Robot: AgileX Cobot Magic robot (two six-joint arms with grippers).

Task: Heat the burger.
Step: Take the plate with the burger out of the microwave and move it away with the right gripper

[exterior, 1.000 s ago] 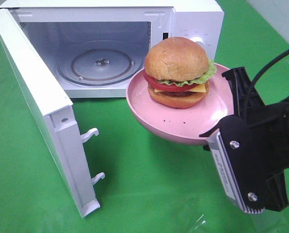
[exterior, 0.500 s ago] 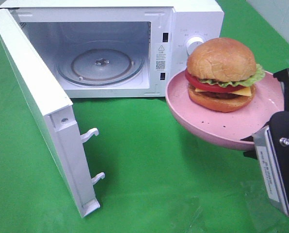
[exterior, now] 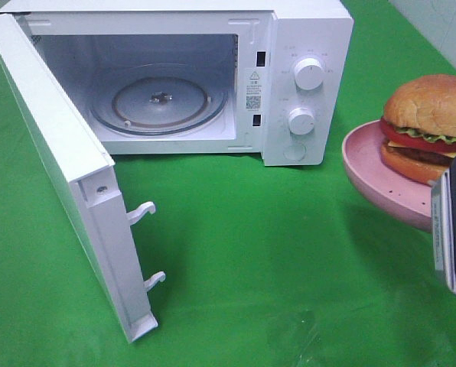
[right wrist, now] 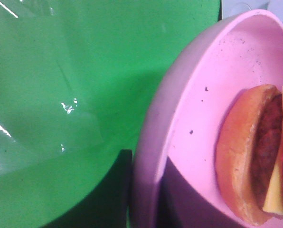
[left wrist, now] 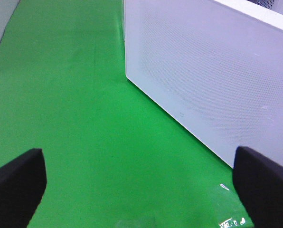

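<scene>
The burger (exterior: pixel 431 115), with golden bun, lettuce, tomato and cheese, sits on a pink plate (exterior: pixel 369 168) held above the green table at the far right of the high view. My right gripper (exterior: pixel 454 229) grips the plate's near rim and is mostly cut off by the frame edge. The right wrist view shows the plate (right wrist: pixel 203 95) and the burger's lower bun (right wrist: pixel 246 152) close up. The white microwave (exterior: pixel 304 46) stands at the back with its door (exterior: pixel 60 153) swung open. My left gripper (left wrist: pixel 141 190) is open and empty, facing the door's outer side (left wrist: pixel 212 76).
The glass turntable (exterior: pixel 159 99) lies bare inside the microwave. Two knobs (exterior: pixel 308 74) are on its right panel. The open door reaches forward on the left towards the table's front. Green cloth (exterior: pixel 274 252) covers the table.
My right gripper has carried the plate and burger to the right, from in front of the microwave opening to the right edge of the view. The microwave and left arm have not moved.
</scene>
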